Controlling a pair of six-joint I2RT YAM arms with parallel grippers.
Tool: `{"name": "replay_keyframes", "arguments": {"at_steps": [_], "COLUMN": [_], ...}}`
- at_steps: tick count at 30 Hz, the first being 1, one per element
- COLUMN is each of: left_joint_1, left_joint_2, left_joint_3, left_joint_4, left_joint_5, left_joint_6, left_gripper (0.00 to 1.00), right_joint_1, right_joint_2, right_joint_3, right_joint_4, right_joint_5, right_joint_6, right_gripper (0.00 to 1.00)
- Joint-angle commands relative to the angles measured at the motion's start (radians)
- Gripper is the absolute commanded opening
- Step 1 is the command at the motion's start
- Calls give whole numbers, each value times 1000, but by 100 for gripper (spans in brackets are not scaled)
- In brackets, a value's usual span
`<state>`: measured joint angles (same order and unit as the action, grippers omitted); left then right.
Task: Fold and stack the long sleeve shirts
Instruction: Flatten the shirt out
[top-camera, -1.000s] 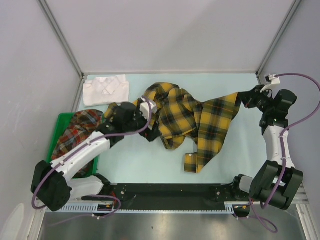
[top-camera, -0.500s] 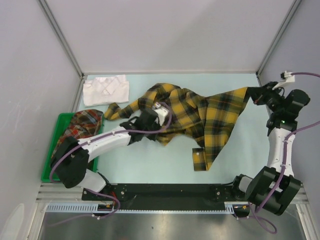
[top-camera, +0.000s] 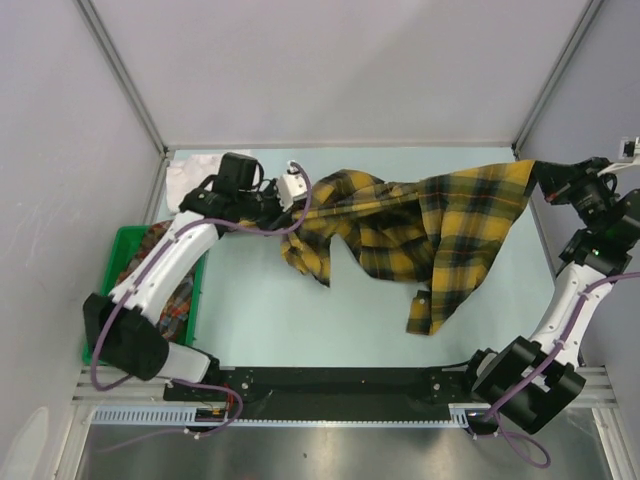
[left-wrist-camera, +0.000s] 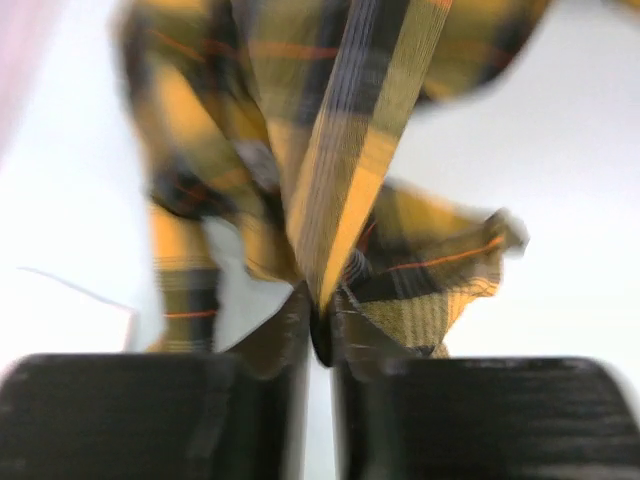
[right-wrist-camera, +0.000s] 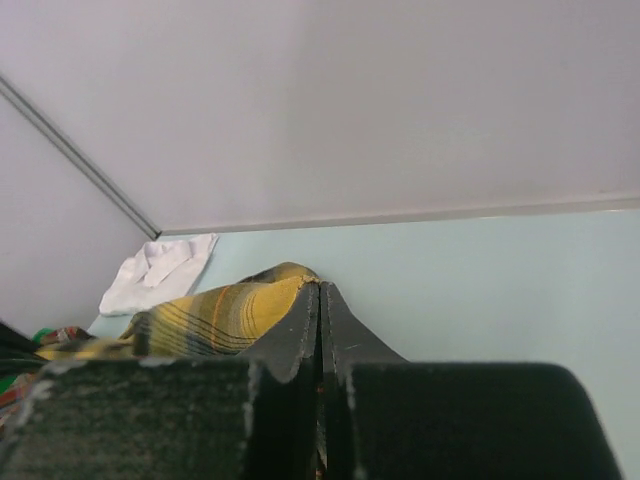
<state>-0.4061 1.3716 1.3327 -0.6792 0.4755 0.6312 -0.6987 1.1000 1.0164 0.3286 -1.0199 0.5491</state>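
My left jaws pinch a bunched fold of the yellow plaid shirt, which stretches over the desk across to my right jaws, clenched on its far corner. Pulling apart harder could slip the thin left pinch or strain seams.

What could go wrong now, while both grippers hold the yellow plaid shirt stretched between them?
1. The left gripper and the right gripper each pinch only a thin edge of the yellow plaid shirt. A stronger pull might slip it free.
2. The cloth is bunched near the left gripper and one sleeve trails toward the near edge, so it may land wrinkled.
3. The left arm reaches over the white shirt and could drag it.
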Motion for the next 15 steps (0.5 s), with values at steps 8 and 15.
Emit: {"name": "replay_keyframes", "arguments": {"at_steps": [8, 15], "left_joint_1": [294, 175], "left_joint_2": [8, -186], "left_joint_3": [-230, -392], "left_joint_4": [182, 217], "left_joint_5": [-10, 39], "left_joint_6": [-84, -201], "left_gripper": [49, 99], "right_joint_1": [117, 186], "right_joint_2": [-78, -74], "right_joint_3": [-30, -16], "right_joint_4": [21, 27], "right_joint_5": [3, 56], "right_joint_6": [18, 15], "right_gripper": [0, 0]}}
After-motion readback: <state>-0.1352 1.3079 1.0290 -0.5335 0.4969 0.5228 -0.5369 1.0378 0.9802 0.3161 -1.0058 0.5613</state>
